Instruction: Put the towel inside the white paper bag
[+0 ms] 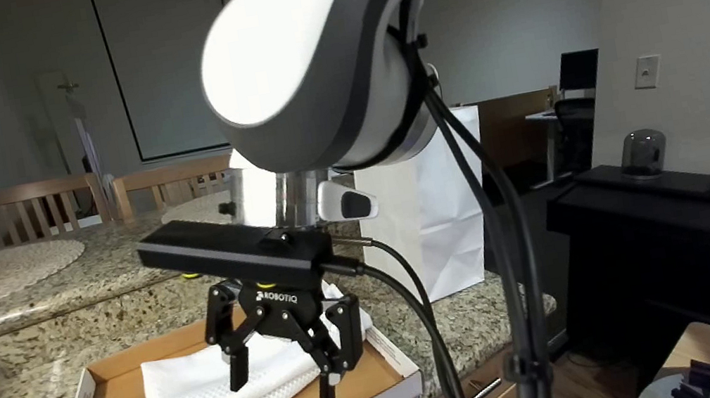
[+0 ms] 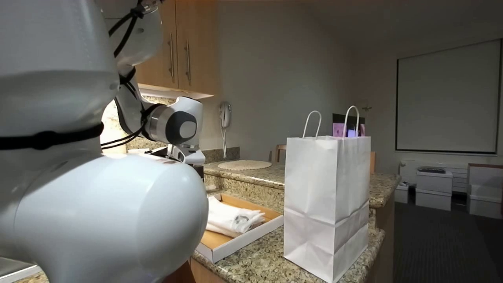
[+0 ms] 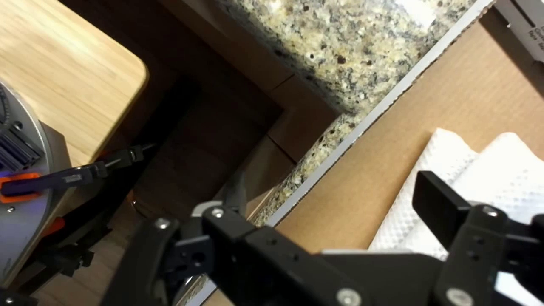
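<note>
Claw point(image 1: 283, 390) parted and bare near the folded towel point(image 1: 190, 396)

Speckled granite makes up the surface point(image 2: 267, 255), which carries everything the task needs. Over it bends the robot arm point(image 1: 274, 48). The white paper bag point(image 2: 310, 188) stands upright close to the surface's edge, seen in both exterior views; its inside is hidden. Near the bag, with a gap between, lies a shallow cardboard tray point(image 2: 247, 239). The towel rests inside that tray, in folded layers, so none of the transfer is done.

Nothing is held. In the wrist view one finger point(image 3: 442, 208) shows over the cloth, while its partner shows against the tray's rim; how high they hang cannot be told.

This looks like the approach, ahead of the grasp. The next move probably calls for shifting inward from the rim until both fingers straddle a fold, lowering, then pinching enough layers to keep the bundle together. After that, the lift would need to clear the bag's top edge.
</note>
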Available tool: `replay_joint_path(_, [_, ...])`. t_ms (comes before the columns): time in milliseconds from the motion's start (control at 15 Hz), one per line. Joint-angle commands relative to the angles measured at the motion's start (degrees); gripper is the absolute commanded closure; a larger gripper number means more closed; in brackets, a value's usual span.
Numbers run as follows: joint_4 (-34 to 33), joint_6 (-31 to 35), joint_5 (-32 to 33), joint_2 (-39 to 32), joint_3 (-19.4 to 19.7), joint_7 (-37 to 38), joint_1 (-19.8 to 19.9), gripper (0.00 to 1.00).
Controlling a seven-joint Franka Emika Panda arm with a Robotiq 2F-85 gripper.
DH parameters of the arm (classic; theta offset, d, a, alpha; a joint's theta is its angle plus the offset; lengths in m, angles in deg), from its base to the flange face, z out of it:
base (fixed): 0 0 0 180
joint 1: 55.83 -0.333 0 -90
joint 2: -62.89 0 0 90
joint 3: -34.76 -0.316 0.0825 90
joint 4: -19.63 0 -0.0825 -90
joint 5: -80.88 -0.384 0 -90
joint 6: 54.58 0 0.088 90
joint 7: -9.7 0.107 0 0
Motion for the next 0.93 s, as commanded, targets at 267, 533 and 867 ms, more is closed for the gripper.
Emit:
replay_joint_path(267, [0.2,9.7,-15.7,-3.1,2.7,-1.9,-0.8,0.00])
replay_joint_path(533, [2.3,23.8,-24.0,-6.2,1.6,-0.1,-0.7,0.00])
replay_joint_path(867, [3.4,36.7,-19.6,-16.5,1.5,5.1,0.0,0.00])
